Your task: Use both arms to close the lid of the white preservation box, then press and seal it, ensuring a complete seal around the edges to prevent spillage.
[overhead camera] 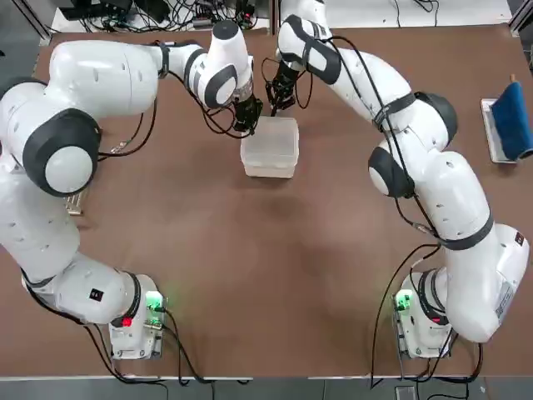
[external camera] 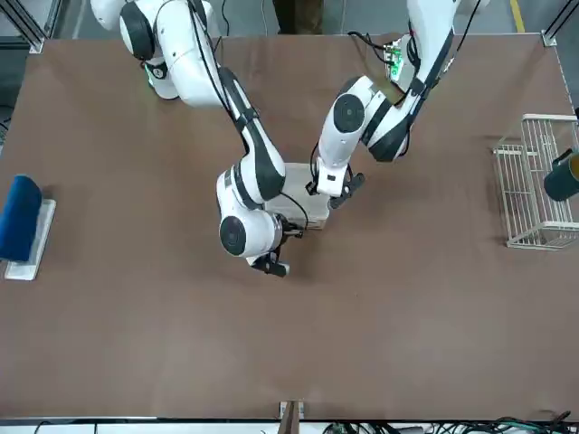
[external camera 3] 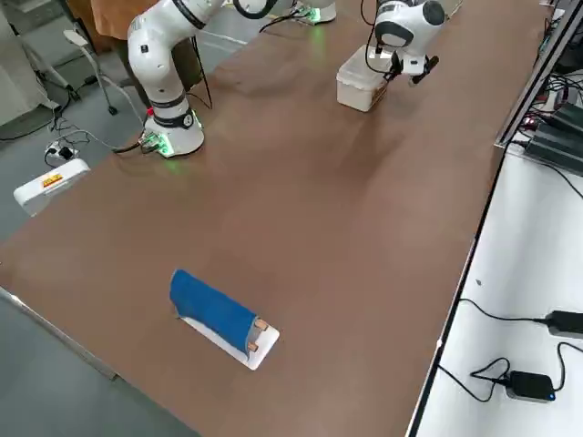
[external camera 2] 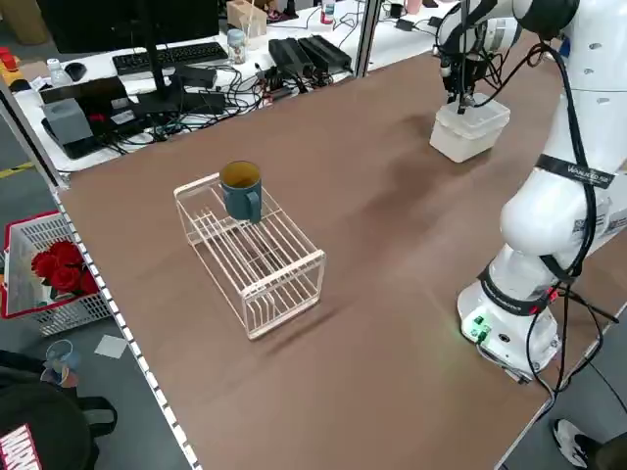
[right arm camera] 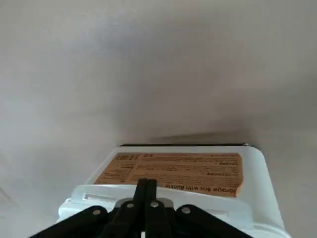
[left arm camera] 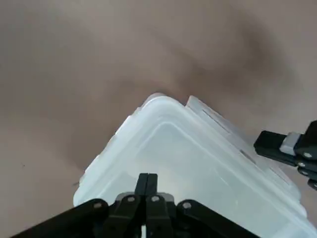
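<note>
The white preservation box [overhead camera: 271, 154] stands at the far middle of the table, with its lid [overhead camera: 276, 136] lying down flat on top of it. My left gripper [overhead camera: 248, 123] is shut, its tips over the lid's far left corner area [left arm camera: 183, 148]. My right gripper [overhead camera: 277, 101] is also shut, at the box's far edge. In the right wrist view its shut fingers [right arm camera: 146, 187] sit right at the rim, above an orange label [right arm camera: 178, 171] on the box. Whether either tip touches the lid I cannot tell. Neither gripper holds anything.
A wire rack [external camera 2: 250, 255] with a teal mug [external camera 2: 241, 189] on it stands far out on the robot's left side of the table. A blue item on a white tray [overhead camera: 510, 121] lies at the right edge. Cables and equipment line the far edge.
</note>
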Tool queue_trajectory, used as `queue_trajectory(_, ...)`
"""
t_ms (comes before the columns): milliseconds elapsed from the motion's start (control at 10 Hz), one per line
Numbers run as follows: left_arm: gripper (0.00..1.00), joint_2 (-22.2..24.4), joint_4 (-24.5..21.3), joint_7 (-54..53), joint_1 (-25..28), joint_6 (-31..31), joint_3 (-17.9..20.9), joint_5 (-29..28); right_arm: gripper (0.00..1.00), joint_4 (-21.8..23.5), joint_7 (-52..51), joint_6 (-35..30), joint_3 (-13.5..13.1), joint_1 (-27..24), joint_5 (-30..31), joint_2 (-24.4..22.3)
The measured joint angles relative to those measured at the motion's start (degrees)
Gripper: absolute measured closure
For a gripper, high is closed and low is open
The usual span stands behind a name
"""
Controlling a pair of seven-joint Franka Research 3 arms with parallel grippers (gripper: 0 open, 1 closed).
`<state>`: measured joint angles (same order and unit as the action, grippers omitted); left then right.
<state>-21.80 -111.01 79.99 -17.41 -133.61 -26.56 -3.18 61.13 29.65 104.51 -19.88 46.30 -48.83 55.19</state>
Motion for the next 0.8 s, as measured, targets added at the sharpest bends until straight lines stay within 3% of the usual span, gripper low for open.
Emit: queue_trajectory(800,0.99,0.0,0.0,0.1,0.0,0.0,0.0,0.0,0.99,0.1,0.2,1.7,-0.4,1.5,0.1,0.6)
